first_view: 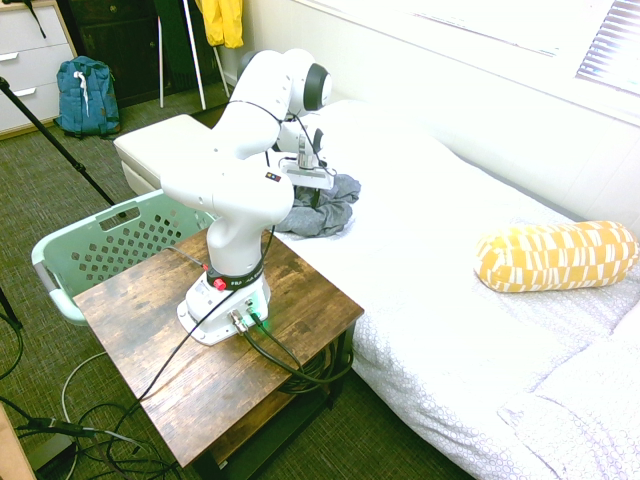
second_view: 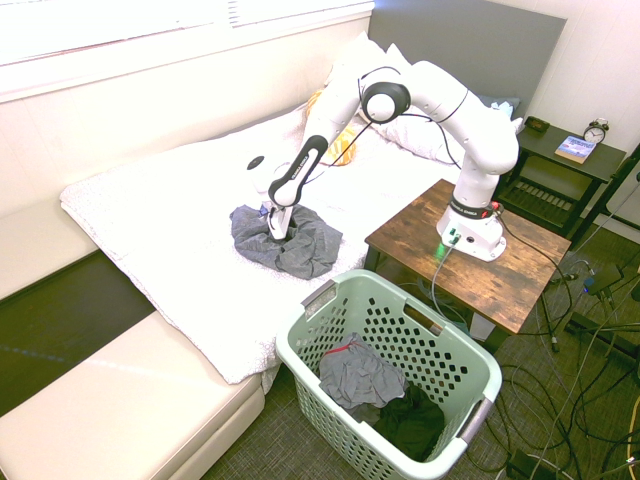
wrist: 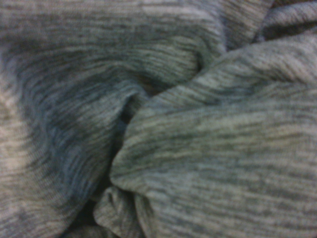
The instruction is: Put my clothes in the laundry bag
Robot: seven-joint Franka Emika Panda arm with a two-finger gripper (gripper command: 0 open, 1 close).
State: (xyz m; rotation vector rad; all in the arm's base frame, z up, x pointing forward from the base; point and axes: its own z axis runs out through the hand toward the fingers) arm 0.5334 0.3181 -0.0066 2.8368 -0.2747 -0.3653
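**Carry to basket: robot's left, over the bed edge and down**

Hand: pointed down into the grey garment, contact apparent. Whether it is clenched on the fabric or released cannot be told; folds hide the grasping end. The wrist view shows only ribbed grey cloth, creased and out of focus.

Garment: bunched in a loose heap on the bed, near the edge facing the basket. No lift is evident; the heap rests on the bedding. Step in hand is judged to be the grasp.

Laundry basket: pale green, perforated, upright on the floor, open at the top. It stands beside the bed and the worktop, on the robot's left of the outstretched arm, its rim lower than the hand. Its long axis runs between the two grey end handles; the nearer handle faces the bed side, so the hand would come in over that end. Inside lie a grey garment and a dark one.

Finding: the move calls for a secure pinch, a clear lift, then a swing left past the near handle before release. Risk: trailing cloth may catch on the rim or slip free at the bed edge.
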